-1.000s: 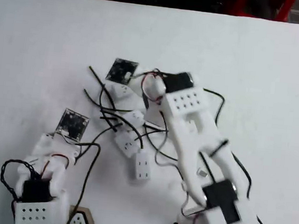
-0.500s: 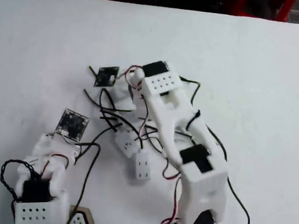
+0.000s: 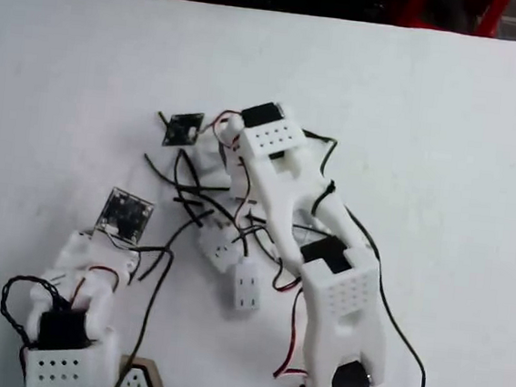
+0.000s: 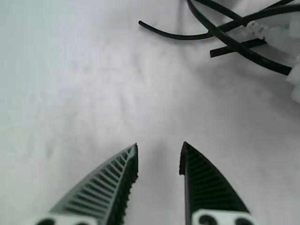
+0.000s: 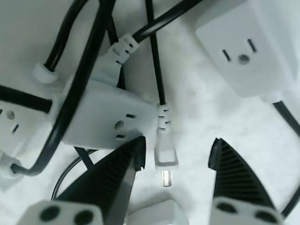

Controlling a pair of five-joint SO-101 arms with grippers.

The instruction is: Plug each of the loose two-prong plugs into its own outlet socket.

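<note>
Clerk: Right hand [image 5: 176, 157], state?

Checker: Fingers [image 5: 110, 180] wide apart, clamped on nothing. The hand is low over the tangle [image 3: 221, 245] of cords and sockets mid-tabletop [image 3: 447, 129].

Clerk: Item in the gap?

Checker: One plug [image 5: 165, 151], white, two prongs, on a thin black cord [image 5: 154, 61]. The prongs point toward the hand. It lies flat, just beside one finger and well clear of the other. Whether it touches the nearer finger cannot be told.

Clerk: Sockets?

Checker: Three, all white. The near socket [image 5: 110, 119] is just beside the plug, face up, with a thick black cord [image 5: 82, 79] running across it. The far socket [image 5: 241, 44] is apart from the plug, face up, holes unfilled. The edge socket [image 5: 9, 122] is cut off by the frame.

Clerk: Right arm [image 3: 339, 302]?

Checker: It stretches from the near edge out over the tangle.

Clerk: Left hand [image 4: 159, 149]?

Checker: Fingers [image 4: 206, 187] apart with a narrow gap, nothing between them, bare tabletop beneath. Black cord ends [image 4: 225, 37] lie ahead, well apart from it.

Clerk: Left arm [image 3: 67, 322]?

Checker: It is at the near edge, left of the tangle.
</note>
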